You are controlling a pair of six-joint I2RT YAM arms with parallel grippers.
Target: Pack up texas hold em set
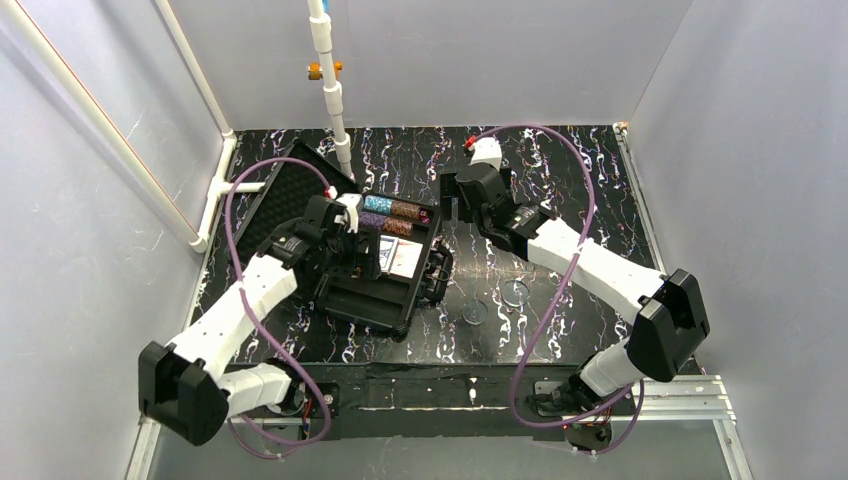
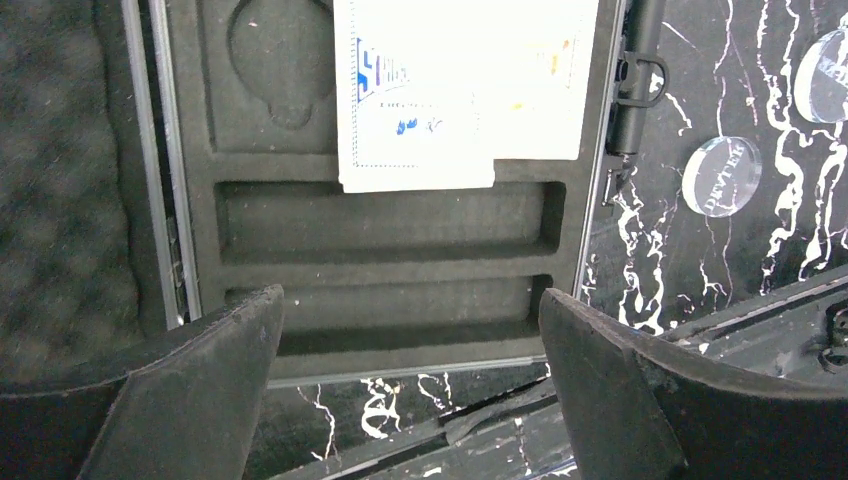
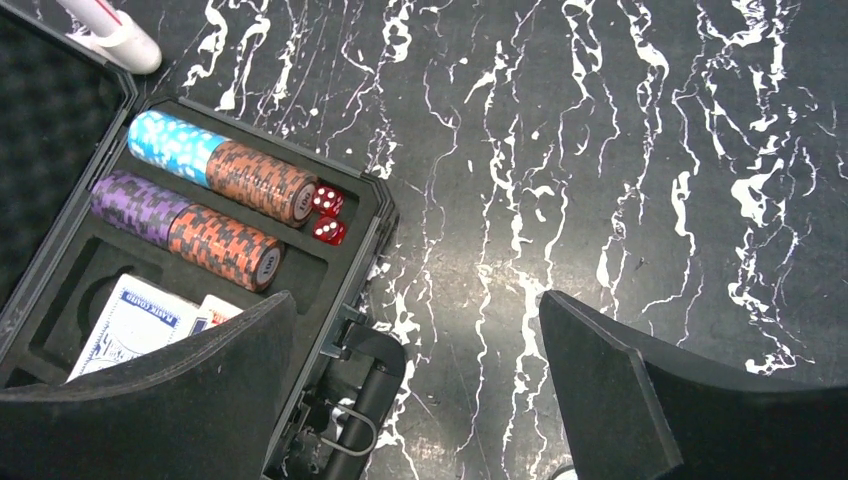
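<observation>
The black case (image 1: 372, 300) lies open, with its foam lid (image 1: 285, 200) folded back to the left. Its tray holds a teal and brown chip row (image 1: 392, 208), a purple and brown row (image 1: 385, 225) and card decks (image 1: 400, 257). My left gripper (image 1: 350, 245) is open and empty above the tray; its wrist view shows the decks (image 2: 460, 90) and two empty chip slots (image 2: 385, 215). My right gripper (image 1: 447, 205) is open and empty over the table beside the case's handle (image 3: 375, 400). The right wrist view shows the chips (image 3: 262, 180) and two red dice (image 3: 328, 215).
Two clear round discs (image 1: 474, 313) (image 1: 516, 292) lie on the marbled table to the right of the case; they also show in the left wrist view (image 2: 722, 175) (image 2: 825, 75). A white pipe (image 1: 335, 100) stands behind the case. White walls enclose the table.
</observation>
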